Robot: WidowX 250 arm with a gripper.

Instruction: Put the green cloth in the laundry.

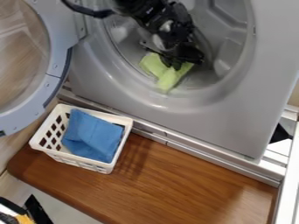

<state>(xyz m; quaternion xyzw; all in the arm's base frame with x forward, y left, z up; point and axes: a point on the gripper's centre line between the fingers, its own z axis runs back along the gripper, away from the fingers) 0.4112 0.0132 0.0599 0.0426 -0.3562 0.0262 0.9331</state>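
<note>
Light green and softly creased, the green cloth (168, 81) lies bunched at my hand (173, 66), just inside the round mouth of the washer (204, 124). I cannot tell whether my hand is clamped on it. The curved rim edges the space around my hand; the drum's hollow opens behind. The door (57, 59) stands swung open beside the mouth. Below, a white basket (122, 146) holding a blue cloth (92, 136) sits on the wooden table (192, 179).
</note>
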